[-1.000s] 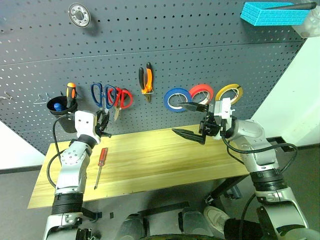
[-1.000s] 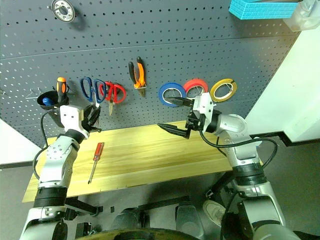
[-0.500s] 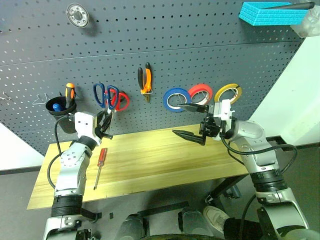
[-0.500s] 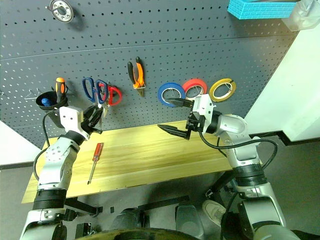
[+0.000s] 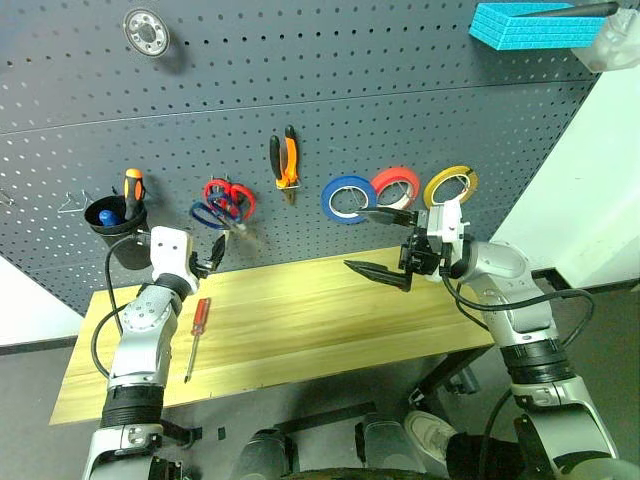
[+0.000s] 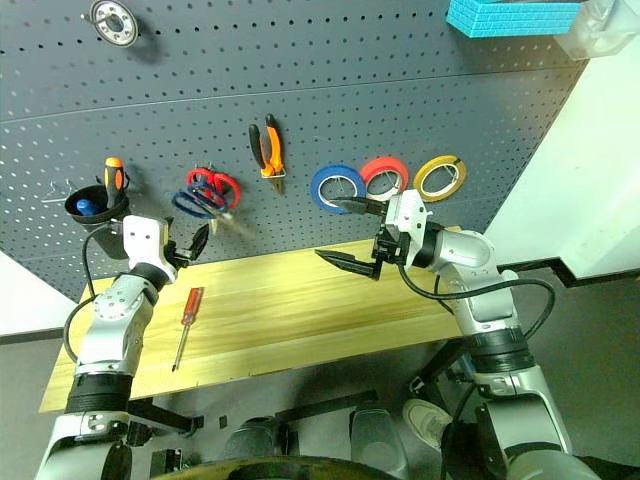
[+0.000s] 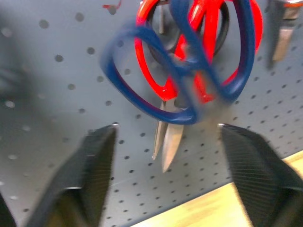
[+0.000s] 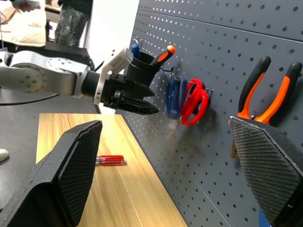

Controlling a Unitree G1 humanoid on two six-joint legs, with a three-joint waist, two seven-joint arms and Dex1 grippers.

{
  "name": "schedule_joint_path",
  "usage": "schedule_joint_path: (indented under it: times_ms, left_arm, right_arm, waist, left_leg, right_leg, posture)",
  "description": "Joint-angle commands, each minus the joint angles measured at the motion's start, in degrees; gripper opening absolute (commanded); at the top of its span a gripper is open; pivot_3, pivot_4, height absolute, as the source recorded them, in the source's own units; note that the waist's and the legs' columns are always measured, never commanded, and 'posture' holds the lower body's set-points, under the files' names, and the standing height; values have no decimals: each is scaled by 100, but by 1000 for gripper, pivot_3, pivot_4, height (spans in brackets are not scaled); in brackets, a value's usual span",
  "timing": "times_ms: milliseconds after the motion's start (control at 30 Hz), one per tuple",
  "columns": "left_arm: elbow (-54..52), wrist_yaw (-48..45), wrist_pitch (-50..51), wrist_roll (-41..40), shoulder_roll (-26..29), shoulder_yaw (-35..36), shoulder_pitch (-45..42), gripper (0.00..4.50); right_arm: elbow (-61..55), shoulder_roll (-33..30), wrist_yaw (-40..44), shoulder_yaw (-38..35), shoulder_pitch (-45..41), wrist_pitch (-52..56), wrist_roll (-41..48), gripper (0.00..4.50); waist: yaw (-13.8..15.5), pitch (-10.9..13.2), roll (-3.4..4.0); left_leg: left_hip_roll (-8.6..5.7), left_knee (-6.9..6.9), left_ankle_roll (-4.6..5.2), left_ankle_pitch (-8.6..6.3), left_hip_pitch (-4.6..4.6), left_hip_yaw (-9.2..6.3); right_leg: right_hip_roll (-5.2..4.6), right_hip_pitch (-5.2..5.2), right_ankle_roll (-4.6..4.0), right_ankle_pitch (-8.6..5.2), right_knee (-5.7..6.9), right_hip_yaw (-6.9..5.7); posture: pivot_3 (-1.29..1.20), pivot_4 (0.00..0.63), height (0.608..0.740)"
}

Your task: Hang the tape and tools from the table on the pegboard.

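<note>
Crowding the pegboard: red scissors, blue roll, red roll.

White wall at right, dark grey floor below, blue textured block top right, person's legs in the distance

No text, label, brand, number or sign can be read in any view. The pegboard, the counter, the hanging scissors, pliers and tape rolls carry no lettering that shows. The screwdriver on the counter and the blue block at the top of the board are likewise plain.
</note>
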Motion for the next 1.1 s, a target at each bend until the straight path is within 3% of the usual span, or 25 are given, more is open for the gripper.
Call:
schedule_joint_path:
  times_ms: [33, 167, 300, 500, 767, 1100]
  left_arm:
    - [-154, 101, 670, 21, 175, 93, 101, 4456]
    - [-42, 269, 1783, 20, 313, 163, 203, 4456]
    - [208, 337, 3105, -291, 278, 368, 33, 4456]
    - [856, 304, 3935, -94, 464, 28, -396, 4456]
    - [3143, 266, 3915, 278, 626, -334, -1541, 4456]
    - [5263, 146, 2945, 543, 599, -444, -2376, 4456]
  right_arm:
    - [-41, -95, 0, 41, 73, -148, -204, 4500]
    - [64, -189, -50, 279, 191, -269, -674, 4500]
    - [780, -547, -547, 785, 207, -589, -2011, 4500]
    - [898, -823, 246, 847, 719, -708, -1597, 4500]
    - [647, -889, 437, 715, 969, -694, -1301, 4500]
    - [176, -1068, 424, 558, 1305, -512, -1140, 4500]
  waist:
    - [-4, -1, 0]
    - [-4, 0, 0]
    - [20, -6, -6]
    - [51, -8, -10]
    - [-88, -15, -20]
    - [-139, -18, -27]
  left_leg:
    - [0, -1, 0, 0, 0, 0]
    - [0, -2, 1, 0, -2, 0]
    - [0, 0, 0, 0, 0, -1]
    - [-3, -1, 0, 0, -4, -6]
    - [-1, 1, 0, 0, 5, -5]
    - [-2, -1, -2, -1, 0, -6]
  right_leg:
    - [0, 0, 0, 0, 0, 0]
    - [0, -3, 1, -1, 1, 0]
    - [1, -2, -10, -7, 3, -1]
    - [0, -2, 5, -1, 3, -3]
    - [1, 5, 10, 0, 5, -3]
    - [-1, 2, 20, -1, 1, -5]
  posture:
    - [-150, 0, 739]
    - [-135, 0, 739]
    - [-123, 0, 739]
    - [-130, 0, 739]
    - [-158, 0, 739]
    - [-197, 0, 739]
